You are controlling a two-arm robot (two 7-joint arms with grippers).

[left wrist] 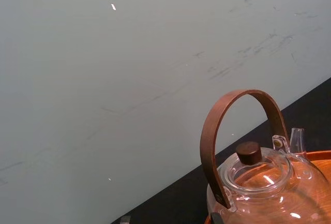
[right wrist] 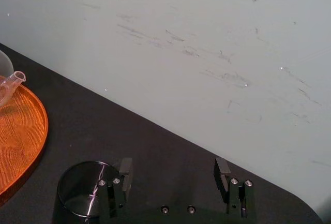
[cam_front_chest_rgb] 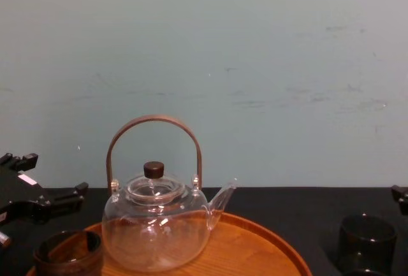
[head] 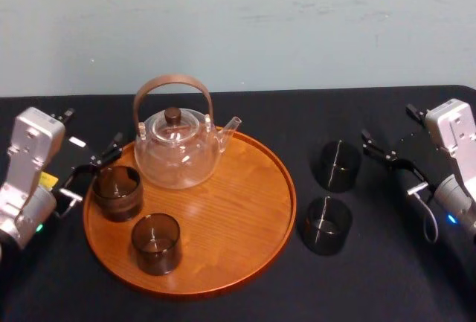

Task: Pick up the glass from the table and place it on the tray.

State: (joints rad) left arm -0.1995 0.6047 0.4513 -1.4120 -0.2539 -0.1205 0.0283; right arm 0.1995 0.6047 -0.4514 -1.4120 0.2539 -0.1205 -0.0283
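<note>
**Right end effector open beside rear glass; grasp not yet made**

Right end effector (right wrist: 174, 167): fingers stand well apart and hold nothing. It is positioned well above the surface (head: 387, 262), to the right of the tray.

Rear glass (head: 336, 164): dark, upright, on the surface between the right end effector and the tray (head: 238, 218). In the right wrist view it sits just outside one finger, not between the two. No contact is evident.

Front glass (head: 325, 224): upright on the surface, just beside the rear glass on the side nearer the robot, and close to the tray rim.

Tray contents: clear teapot (head: 178, 151) at the back, left tray glass (head: 117, 192) near the left rim, and front tray glass (head: 156, 243). The right half of the tray is bare wood.

Left end effector (head: 91, 172): at the tray's left edge, fingers apart, just beside the left tray glass and gripping nothing.

Assessment: the step in hand appears to be the approach to the rear glass. Two glasses remain off the tray.

Next move, as judged: shift the right end effector sideways and down until the rear glass sits between the fingers, then close on it. After that, lift it clear of the front glass and the rim, and set it down on the bare wood, away from the teapot spout.
</note>
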